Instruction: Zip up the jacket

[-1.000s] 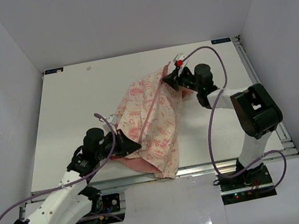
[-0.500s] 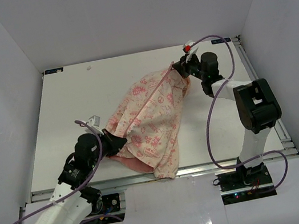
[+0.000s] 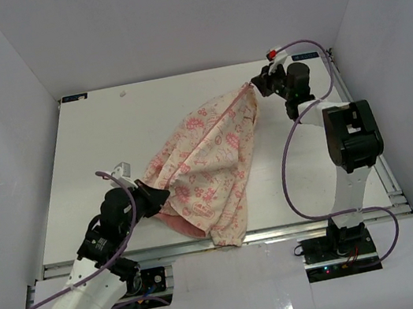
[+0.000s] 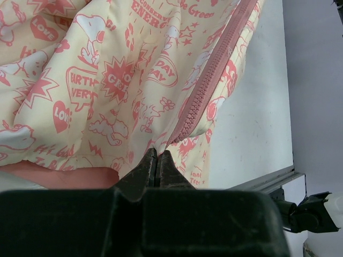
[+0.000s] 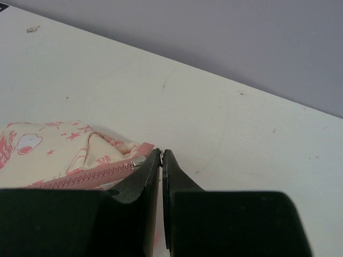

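The jacket (image 3: 207, 158) is cream with a pink print and is stretched diagonally across the table. Its salmon lining (image 3: 177, 224) shows at the near edge. The pink zipper strip (image 4: 206, 91) runs closed up the front. My left gripper (image 3: 159, 195) is shut on the jacket's bottom hem at the zipper's lower end (image 4: 156, 152). My right gripper (image 3: 255, 83) is shut on the zipper pull (image 5: 161, 155) at the jacket's top corner, with the metal slider (image 5: 138, 160) just beside my fingers.
The white table (image 3: 108, 140) is walled by white panels. A metal rail (image 3: 284, 230) runs along the near edge. Purple cables (image 3: 298, 130) loop beside the right arm. A small speck (image 3: 122, 94) lies at the far left.
My right gripper has pulled the zipper pull up and to the far right. My left gripper has drawn the hem back to the left. The jacket is now taut.
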Tool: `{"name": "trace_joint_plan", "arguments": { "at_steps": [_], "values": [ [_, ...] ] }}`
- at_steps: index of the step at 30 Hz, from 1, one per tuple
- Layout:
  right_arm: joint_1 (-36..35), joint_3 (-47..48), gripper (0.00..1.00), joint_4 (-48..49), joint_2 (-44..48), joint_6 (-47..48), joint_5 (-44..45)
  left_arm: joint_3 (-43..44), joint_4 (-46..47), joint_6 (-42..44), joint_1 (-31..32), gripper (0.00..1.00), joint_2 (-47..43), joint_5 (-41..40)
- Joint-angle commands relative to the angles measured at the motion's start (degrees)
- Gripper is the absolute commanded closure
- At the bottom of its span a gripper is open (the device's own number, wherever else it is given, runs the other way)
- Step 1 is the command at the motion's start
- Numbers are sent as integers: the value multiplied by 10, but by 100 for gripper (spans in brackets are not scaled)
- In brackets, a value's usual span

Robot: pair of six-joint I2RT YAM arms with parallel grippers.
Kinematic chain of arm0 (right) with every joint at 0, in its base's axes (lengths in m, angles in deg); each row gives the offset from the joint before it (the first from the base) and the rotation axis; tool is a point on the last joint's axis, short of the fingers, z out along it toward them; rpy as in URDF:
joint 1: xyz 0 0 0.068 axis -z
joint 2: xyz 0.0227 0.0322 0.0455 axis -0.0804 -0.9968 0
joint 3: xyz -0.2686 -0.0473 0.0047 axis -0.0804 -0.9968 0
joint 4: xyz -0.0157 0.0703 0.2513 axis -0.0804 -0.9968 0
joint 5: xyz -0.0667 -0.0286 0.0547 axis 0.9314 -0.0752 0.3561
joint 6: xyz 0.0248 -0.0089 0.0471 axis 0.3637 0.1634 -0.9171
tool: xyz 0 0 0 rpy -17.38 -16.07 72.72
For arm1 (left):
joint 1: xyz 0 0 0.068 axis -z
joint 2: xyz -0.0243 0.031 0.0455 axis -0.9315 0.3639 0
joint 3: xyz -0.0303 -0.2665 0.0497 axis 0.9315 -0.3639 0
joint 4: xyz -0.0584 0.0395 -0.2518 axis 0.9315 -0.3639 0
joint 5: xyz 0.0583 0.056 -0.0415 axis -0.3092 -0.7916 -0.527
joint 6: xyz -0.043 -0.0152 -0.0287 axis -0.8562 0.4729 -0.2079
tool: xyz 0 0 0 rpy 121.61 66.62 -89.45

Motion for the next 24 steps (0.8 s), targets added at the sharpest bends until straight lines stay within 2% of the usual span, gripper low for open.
{"name": "trace_joint_plan", "arguments": {
  "at_steps": [1,6,8,12,15,18,22,24],
  "values": [
    [43,58,92,38,-14,12,78,20,-40,-2,-3,100,0,-33],
    [51,90,92,37,-28,16,62,15,-38,-7,-3,100,-14,-33],
    [52,115,92,35,-30,21,48,6,-8,-2,-3,100,-15,-13],
    [50,185,92,-2,-41,41,39,-13,76,36,-3,100,3,71],
    [50,243,92,-48,-63,56,34,-38,167,50,-3,98,30,180],
    [48,302,92,-100,-91,63,8,-78,260,48,-3,87,66,269],
    [40,304,91,-104,-107,62,2,-113,331,57,0,66,122,320],
    [39,299,83,-105,-108,56,3,-122,363,61,1,51,154,337]
  ]
}}
